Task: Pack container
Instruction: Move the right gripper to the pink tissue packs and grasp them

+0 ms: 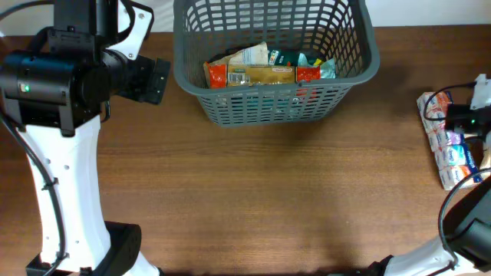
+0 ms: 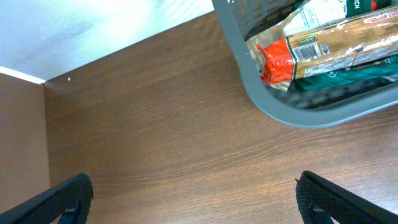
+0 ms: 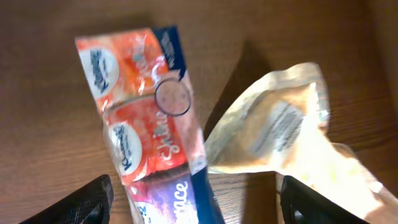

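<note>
1. I see the container (image 1: 261, 106) at the far edge of the counter, about midway along it and a little toward the right. It is a dark grey slotted basket, standing upright.
2. Inside it a long tan packet with red ends (image 1: 261, 74) lies crosswise near the front wall. A cream packet (image 1: 253, 55) and a green packet (image 1: 288, 57) lie behind it.
3. My left gripper (image 1: 156, 80) sits near the far left corner, just beside the basket's left wall and outside it.
4. In the left wrist view that claw (image 2: 196, 196) is released. Its fingers (image 2: 68, 194) are spread wide over bare wood with nothing between them, and the basket's rounded corner (image 2: 298, 115) is ahead to the right.
5. My right gripper (image 1: 468, 115) is at the right edge of the counter, over a multipack of tissues (image 1: 449, 149).
6. The right wrist view shows this claw (image 3: 199, 202) released too, fingers (image 3: 87, 200) set apart either side of the tissue pack's (image 3: 140, 130) near end. I cannot tell whether they touch it.
7. A crumpled beige pouch (image 3: 280, 130) lies just beside the tissues, its edge meeting theirs.
</note>
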{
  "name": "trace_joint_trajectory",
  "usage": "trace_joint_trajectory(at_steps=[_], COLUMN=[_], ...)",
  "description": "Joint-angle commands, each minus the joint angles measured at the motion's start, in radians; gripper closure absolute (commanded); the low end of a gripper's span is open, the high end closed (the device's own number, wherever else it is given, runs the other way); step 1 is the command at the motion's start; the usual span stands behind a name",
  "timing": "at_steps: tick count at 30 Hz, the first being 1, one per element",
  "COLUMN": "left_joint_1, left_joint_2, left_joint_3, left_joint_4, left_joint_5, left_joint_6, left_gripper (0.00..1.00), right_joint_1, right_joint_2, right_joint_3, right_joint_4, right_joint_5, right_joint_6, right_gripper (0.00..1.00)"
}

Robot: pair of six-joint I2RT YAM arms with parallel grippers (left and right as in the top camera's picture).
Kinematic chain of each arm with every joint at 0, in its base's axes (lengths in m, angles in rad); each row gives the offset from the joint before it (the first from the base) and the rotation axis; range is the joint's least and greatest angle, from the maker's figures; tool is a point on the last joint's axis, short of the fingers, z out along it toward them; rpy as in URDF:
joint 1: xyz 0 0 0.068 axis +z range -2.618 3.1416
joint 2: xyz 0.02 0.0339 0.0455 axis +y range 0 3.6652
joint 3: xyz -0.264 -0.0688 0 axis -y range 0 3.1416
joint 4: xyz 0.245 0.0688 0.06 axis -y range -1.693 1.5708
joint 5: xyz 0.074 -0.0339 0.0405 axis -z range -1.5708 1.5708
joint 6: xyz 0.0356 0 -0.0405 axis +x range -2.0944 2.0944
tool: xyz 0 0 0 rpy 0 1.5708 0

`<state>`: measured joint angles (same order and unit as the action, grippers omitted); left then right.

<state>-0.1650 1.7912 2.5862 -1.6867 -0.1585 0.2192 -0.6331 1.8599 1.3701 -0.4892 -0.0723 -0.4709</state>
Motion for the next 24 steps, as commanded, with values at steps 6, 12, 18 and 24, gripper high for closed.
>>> trace_joint_trajectory(at_steps=[6, 12, 18, 24], left_joint_1=[0.002, 0.003, 0.003, 0.003], left_joint_2=[0.002, 0.002, 0.002, 0.002], left_joint_3=[-0.001, -0.001, -0.001, -0.001], left_joint_4=[0.000, 0.000, 0.000, 0.000], left_joint_5=[-0.006, -0.006, -0.006, -0.006], left_joint_6=[-0.010, -0.009, -0.010, -0.009], left_gripper=[0.01, 0.01, 0.01, 0.01], right_joint_1=[0.005, 0.005, 0.005, 0.005], right_joint_2=[0.063, 0.096, 0.147, 0.158], right_joint_3=[-0.011, -0.011, -0.011, -0.013], right_joint_4=[-0.039, -0.099, -0.151, -0.159], right_joint_5=[0.021, 0.089, 0.097, 0.096], right_joint_6=[-0.023, 0.008, 0.008, 0.024], right_gripper=[0.21, 0.25, 0.25, 0.45])
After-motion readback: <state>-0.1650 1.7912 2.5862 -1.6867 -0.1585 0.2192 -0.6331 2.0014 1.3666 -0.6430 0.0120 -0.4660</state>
